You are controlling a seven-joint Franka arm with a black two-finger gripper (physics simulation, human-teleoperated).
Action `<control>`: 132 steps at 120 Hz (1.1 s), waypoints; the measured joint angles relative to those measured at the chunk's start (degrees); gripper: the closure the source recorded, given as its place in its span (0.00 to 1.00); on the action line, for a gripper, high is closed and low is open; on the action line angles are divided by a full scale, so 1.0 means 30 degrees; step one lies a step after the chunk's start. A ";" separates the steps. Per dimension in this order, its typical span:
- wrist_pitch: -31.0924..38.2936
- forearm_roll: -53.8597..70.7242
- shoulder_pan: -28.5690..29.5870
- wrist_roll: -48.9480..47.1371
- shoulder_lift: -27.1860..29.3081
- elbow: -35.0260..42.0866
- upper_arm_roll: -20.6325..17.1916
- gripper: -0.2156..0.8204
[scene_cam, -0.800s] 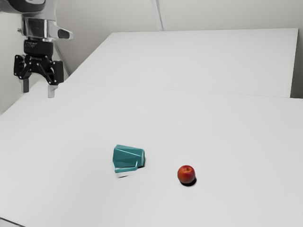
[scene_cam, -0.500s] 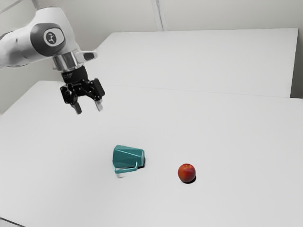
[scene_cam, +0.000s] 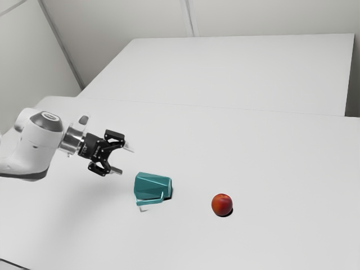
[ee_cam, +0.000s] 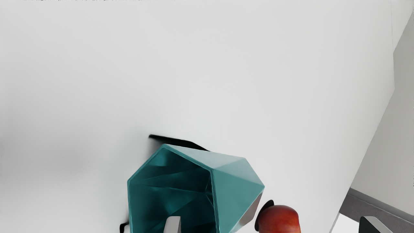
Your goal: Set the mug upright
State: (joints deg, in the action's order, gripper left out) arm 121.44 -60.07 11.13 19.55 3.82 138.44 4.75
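At the exterior view's left I have my arm [scene_cam: 39, 140] reaching in low over the white table [scene_cam: 281, 163], a soft shadow on the tabletop below it. At its end is my black gripper [scene_cam: 127, 161], tipped well over from vertical so that it points toward the exterior view's right and somewhat down. My jaws are spread wide, with nothing grasped between them. There's a gap between my gripper and the mug, though the two are near each other.

Next along is the teal mug [scene_cam: 152, 187], lying on its side on the table. Its mouth opens toward the exterior view's left, on my gripper's side, and its base is toward the exterior view's right. The handle [scene_cam: 151, 202] runs along the side nearest the exterior camera.

Further to the exterior view's right sits a round red fruit [scene_cam: 222, 205], on the table past the mug's base and apart from it, with a small dark shadow against its underside.

From my wrist camera I look into the mug's dark, faceted inside. One fingertip [ee_cam: 172, 225] appears across the mouth; the other is well apart from it, out beyond the fruit in my line of sight. The mug's outer wall and the fruit appear between the two.
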 joint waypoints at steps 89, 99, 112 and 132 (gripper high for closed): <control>0.1324 -0.4507 0.0715 0.4948 -0.1178 0.1818 -0.1357 0.21; 0.1410 -0.4940 0.0739 0.5238 -0.1273 0.1795 -0.1638 0.21; 0.1500 -0.5382 0.0712 0.5559 -0.1400 0.1790 -0.1945 0.21; 0.1732 -0.5988 0.0668 0.5951 -0.1511 0.1764 -0.2508 0.21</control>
State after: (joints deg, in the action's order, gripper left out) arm 126.64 -78.03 13.14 37.41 -0.71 143.73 -2.78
